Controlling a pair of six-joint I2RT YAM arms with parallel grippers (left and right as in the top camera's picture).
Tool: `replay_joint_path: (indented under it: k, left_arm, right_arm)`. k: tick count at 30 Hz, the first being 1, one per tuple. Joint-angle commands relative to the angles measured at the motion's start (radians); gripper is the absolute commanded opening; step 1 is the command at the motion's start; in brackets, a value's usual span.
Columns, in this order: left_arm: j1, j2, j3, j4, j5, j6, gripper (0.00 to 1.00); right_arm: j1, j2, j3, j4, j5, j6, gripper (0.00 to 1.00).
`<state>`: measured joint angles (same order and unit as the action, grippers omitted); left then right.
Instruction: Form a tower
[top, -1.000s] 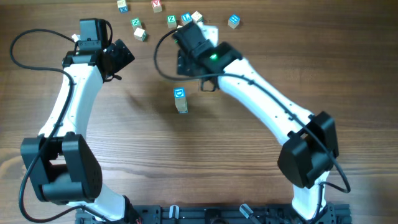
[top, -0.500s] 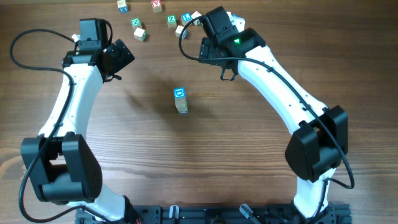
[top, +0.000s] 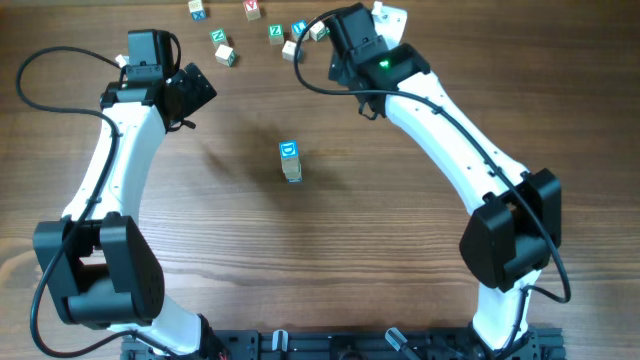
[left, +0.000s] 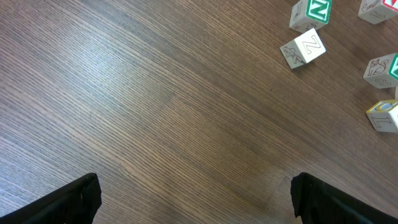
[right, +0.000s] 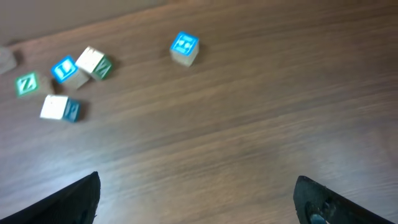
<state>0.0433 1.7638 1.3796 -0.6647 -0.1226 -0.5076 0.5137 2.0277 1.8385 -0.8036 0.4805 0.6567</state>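
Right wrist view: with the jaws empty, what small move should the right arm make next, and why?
Probably advance the right gripper toward the lone blue-faced cube and centre it between the jaws. They stand open and empty, that cube lies apart from the other loose cubes, and the tower mid-table looks low.

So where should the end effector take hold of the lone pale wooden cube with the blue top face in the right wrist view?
Across two opposite side faces of the pale wooden cube with the blue top face, coming down from above. It sits flat on the brown wooden table with bare wood on every side, so the open right end effector should probably fit around it.
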Motion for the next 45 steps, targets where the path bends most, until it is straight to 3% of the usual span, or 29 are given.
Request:
replay_joint_path:
  k: [1, 17, 24, 28, 34, 40, 45]
  left_arm:
    - [0.003, 0.006, 0.014, 0.003, -0.006, -0.006, 1.00]
    - [-0.018, -0.058, 0.014, -0.010, -0.006, -0.006, 1.00]
    - [-0.051, -0.502, 0.014, -0.062, -0.010, 0.019, 1.00]
    - [-0.024, -0.831, 0.014, -0.253, -0.030, 0.067, 1.00]
    - [-0.014, -1.083, -0.012, -0.489, -0.062, 0.066, 1.00]
    - [0.001, -1.382, -0.261, -0.453, -0.063, 0.066, 1.00]
    - [0.001, -1.599, -0.522, -0.195, -0.065, 0.066, 1.00]
  right_arm:
    - [-0.051, 0.021, -0.002, 0.003, 0.055, -0.003, 1.00]
    - [-0.082, 0.026, -0.002, 0.003, 0.036, -0.002, 1.00]
    - [-0.082, 0.026, -0.002, 0.003, 0.036, -0.002, 1.00]
    - [-0.082, 0.026, -0.002, 0.003, 0.036, -0.002, 1.00]
    - [-0.082, 0.026, -0.002, 0.003, 0.036, -0.002, 1.00]
    - [-0.082, 0.026, -0.002, 0.003, 0.036, -0.002, 1.00]
    - [-0.082, 0.026, -0.002, 0.003, 0.036, -0.002, 1.00]
